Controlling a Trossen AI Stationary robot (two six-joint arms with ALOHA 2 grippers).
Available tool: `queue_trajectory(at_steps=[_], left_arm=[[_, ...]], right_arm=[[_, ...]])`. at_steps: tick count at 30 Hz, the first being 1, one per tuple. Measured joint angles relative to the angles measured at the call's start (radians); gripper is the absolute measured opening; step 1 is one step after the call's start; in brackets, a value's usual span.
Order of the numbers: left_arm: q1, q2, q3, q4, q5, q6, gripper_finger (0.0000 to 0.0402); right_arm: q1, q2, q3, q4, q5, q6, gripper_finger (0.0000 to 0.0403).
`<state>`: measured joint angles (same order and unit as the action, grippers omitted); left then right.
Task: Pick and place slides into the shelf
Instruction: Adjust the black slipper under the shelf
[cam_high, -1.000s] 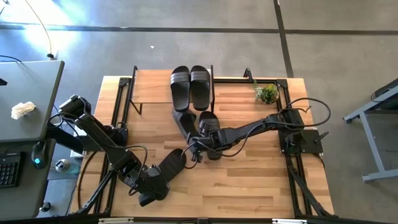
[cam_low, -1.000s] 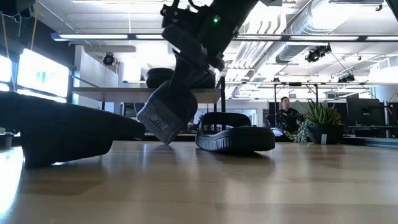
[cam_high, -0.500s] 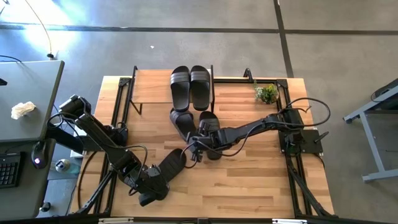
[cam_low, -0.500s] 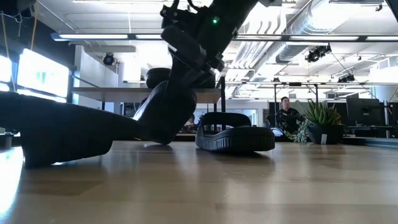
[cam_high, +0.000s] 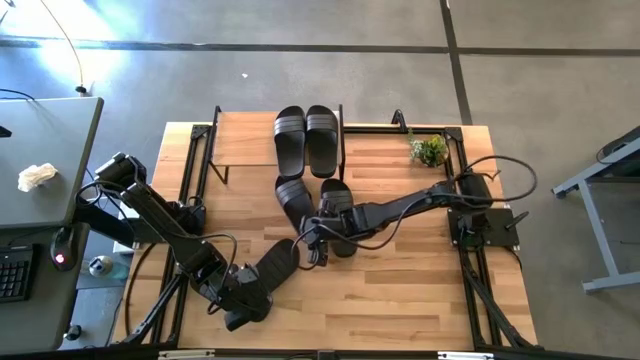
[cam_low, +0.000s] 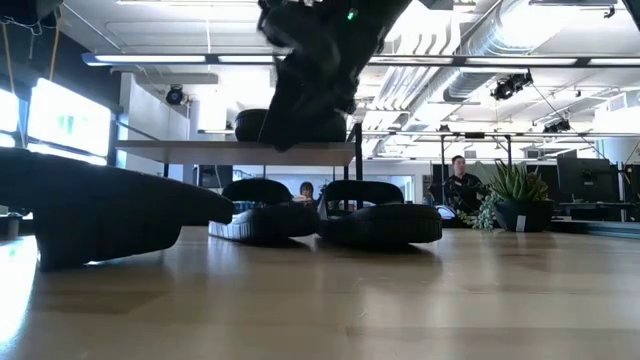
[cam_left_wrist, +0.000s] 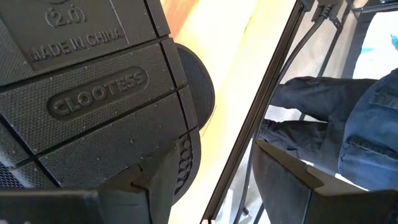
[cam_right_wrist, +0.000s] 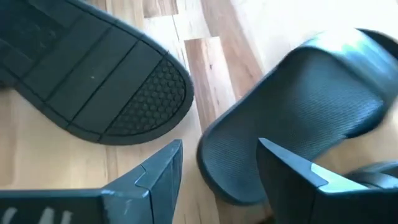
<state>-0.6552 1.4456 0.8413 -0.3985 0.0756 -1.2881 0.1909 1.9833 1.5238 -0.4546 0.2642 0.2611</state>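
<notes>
Two slides (cam_high: 307, 140) atop the shelf (cam_high: 243, 138), potted plant (cam_high: 429, 150) nearby.

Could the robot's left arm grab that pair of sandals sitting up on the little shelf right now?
Probably not: the left gripper sits at the table's near edge, at a slide there, and the pair on the shelf lies far across.

Two slides (cam_low: 262, 213) (cam_low: 380, 217) side by side under shelf (cam_low: 235, 152), dark arm (cam_low: 315, 70) above, potted plant (cam_low: 518, 197) right

sole of slide (cam_left_wrist: 93, 87) | raised text: "CLOOTESS" | "MADE IN CHINA" | "2.0" in a circle, partly cut off
</notes>
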Motion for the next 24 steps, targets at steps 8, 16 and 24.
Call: queue_trajectory(at_steps=[8, 16, 24], left_arm=[[0.0, 0.0, 0.0, 0.0, -0.02, 0.0, 0.0188], [0.0, 0.0, 0.0, 0.007, -0.045, 0.01, 0.0188], [0.0, 0.0, 0.0, 0.012, -0.049, 0.009, 0.0188]], right_arm=[[0.014, -0.168, 0.0, -0.178, 0.042, 0.001, 0.0138], [0.048, -0.315, 0.0, -0.452, -0.09, 0.088, 0.0052], [0.139, -0.34, -0.025, -0.58, -0.096, 0.166, 0.0006]])
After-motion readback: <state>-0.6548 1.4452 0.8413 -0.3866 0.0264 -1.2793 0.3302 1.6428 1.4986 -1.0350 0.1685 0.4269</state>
